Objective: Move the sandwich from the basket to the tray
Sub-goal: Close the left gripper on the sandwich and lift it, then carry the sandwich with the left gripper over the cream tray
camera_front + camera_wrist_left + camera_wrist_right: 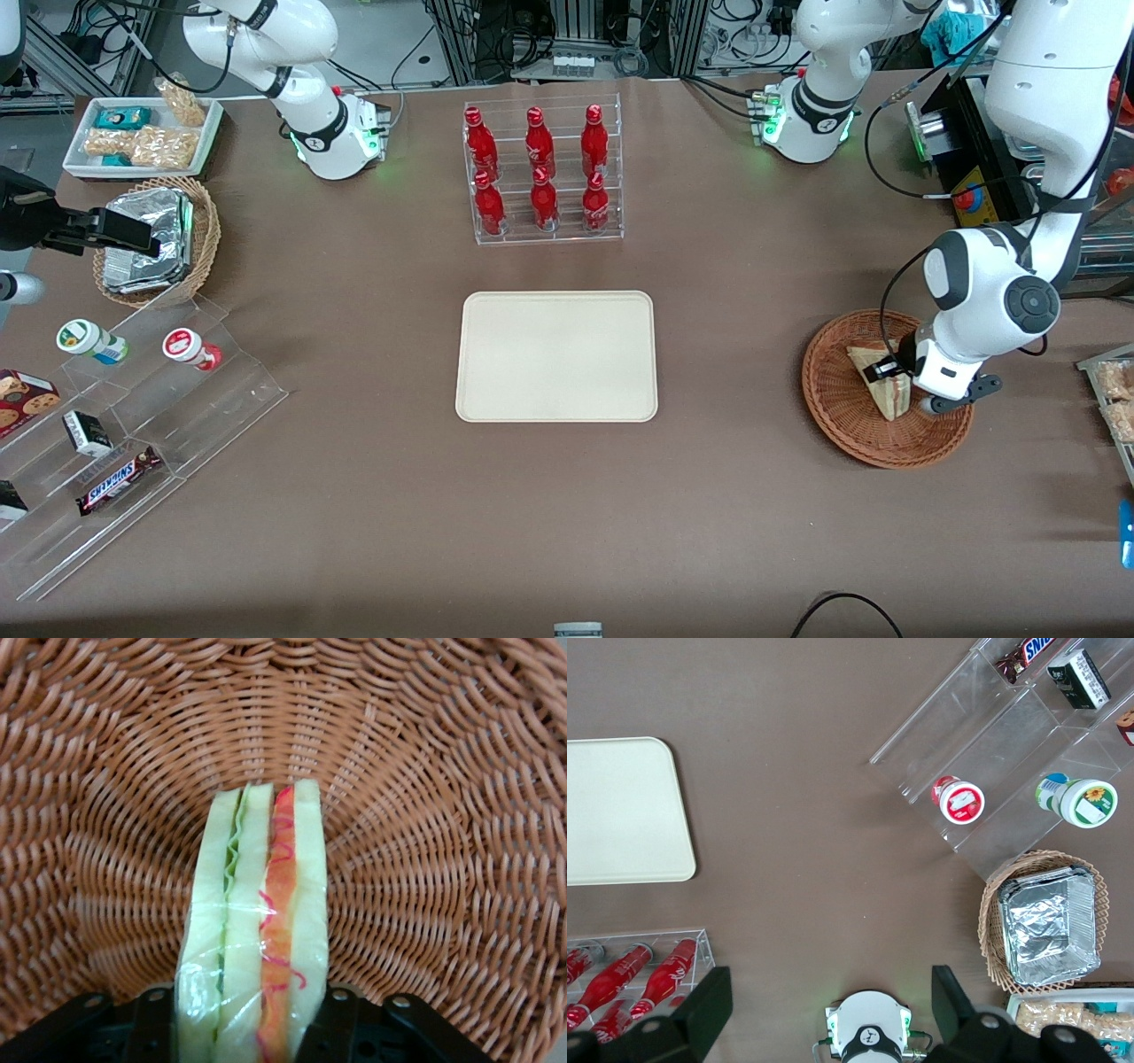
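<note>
- Gripper (889, 370) is down in the basket (837, 416), its fingers (341, 1028) clamped on both sides of the sandwich (257, 930).
- Sandwich sits in the basket, toward the working arm's end.
- Tray (556, 355) lies mid-table, well apart.

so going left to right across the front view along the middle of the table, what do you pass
acrylic steps with cups → tray → basket → sandwich in the basket, with the end effector on it
</note>
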Motion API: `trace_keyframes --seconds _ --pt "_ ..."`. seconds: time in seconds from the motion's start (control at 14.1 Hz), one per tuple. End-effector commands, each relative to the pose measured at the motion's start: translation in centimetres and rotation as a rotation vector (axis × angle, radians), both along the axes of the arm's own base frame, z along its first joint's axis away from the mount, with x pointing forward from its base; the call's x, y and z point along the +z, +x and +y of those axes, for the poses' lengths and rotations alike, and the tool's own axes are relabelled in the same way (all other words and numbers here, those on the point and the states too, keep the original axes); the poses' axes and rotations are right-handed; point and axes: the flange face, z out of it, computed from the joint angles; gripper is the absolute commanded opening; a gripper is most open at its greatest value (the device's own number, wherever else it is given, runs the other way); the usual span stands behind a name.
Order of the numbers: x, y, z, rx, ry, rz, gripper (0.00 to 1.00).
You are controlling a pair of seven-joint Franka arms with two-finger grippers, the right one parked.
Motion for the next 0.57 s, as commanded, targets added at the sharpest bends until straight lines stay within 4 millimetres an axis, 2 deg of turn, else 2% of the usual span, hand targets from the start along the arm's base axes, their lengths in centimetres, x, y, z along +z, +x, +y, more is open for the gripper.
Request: trace_keyframes --seconds 0.0,0.07,0.21,0.42,0.5 --pt "4.6 0.1 -0.4 -0.024 0.014 0.052 0.09" --pt "6.0 0.1 -1.2 -0.035 0.019 0.058 0.09" --pt "8.3 0.2 -5.3 -0.11 0.016 0.048 0.09" --pt "9.8 -0.6 -13.5 -0.251 0.018 0.06 0.09" --pt "10.0 -1.2 -16.9 -0.305 0.015 0.06 0.09"
